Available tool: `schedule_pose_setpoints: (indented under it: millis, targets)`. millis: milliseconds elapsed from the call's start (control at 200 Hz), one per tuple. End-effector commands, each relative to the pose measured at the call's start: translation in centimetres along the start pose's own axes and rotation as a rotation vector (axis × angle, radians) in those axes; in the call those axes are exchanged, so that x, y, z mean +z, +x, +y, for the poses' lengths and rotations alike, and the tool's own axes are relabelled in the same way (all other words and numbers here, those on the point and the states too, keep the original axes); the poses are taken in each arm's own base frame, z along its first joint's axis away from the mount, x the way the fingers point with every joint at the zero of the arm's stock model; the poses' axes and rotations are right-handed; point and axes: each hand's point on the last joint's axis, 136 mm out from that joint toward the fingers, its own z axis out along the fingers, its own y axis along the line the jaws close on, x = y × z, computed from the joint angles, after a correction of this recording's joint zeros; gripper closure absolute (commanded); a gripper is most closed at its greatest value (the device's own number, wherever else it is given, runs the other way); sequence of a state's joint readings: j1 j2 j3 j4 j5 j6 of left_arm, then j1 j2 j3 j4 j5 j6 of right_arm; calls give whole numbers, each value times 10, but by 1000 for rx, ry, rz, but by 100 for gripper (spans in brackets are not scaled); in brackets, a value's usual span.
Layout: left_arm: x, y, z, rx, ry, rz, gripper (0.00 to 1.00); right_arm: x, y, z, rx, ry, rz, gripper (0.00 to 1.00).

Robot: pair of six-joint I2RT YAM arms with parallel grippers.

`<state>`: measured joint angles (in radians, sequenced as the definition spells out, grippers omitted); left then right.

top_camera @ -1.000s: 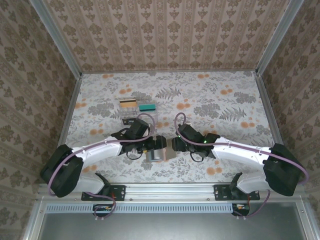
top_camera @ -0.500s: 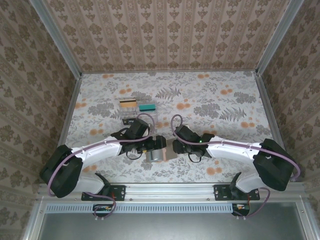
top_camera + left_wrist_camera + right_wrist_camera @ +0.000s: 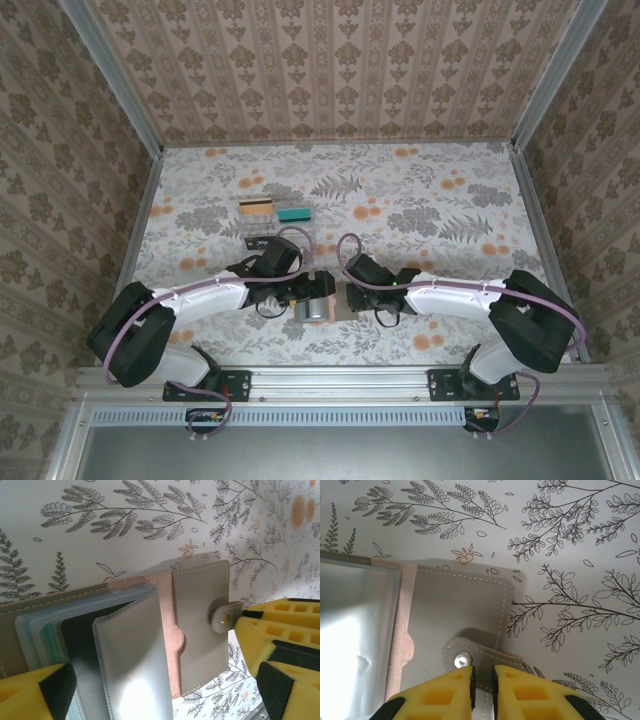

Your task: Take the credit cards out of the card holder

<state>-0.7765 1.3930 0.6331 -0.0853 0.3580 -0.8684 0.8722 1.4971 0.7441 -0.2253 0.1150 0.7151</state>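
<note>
Card holder [image 3: 325, 303] lies open and flat on the patterned surface [image 3: 450, 200], near the front edge at the middle, between the two arms. Inside faces up. Its long axis runs left to right, and the flap with the snap tab [image 3: 490, 652] points right, toward the right arm. Progress: three cards are out, one tan [image 3: 257, 207], one teal and one black, lying farther back and to the left, well apart from the holder. In the left wrist view, stacked clear sleeves with bluish edges and a dark panel stand up from the left half, so I judge at least some cards remain inside; a count is not possible. Task looks partly done. Left fingers [image 3: 35, 692] are spread wide, one on each side of the holder, with nothing held. Right fingers [image 3: 450, 692] are drawn almost together, with a thin slit between them and the tips right at the tab beside its snap [image 3: 463, 658]. I cannot tell whether they pinch the tab or only rest on it.
</note>
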Motion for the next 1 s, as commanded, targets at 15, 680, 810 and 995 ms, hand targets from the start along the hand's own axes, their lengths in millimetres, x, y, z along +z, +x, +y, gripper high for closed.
schedule_pose_setpoints:
  millis: [15,680,810,995]
  targets:
    - [5,5,-1,-4,38,26,1,4,6,-3,19,-5,17,80]
    - [1,-1,-44,63,226,34,0,6,9,-6,30,5,21,76]
    - [5,0,-51,74,244,53,0,1,7,-13,44,31,-2,74]
    - [12,-6,-68,100,274,75,0,-28,-4,-35,119,33,-103,66]
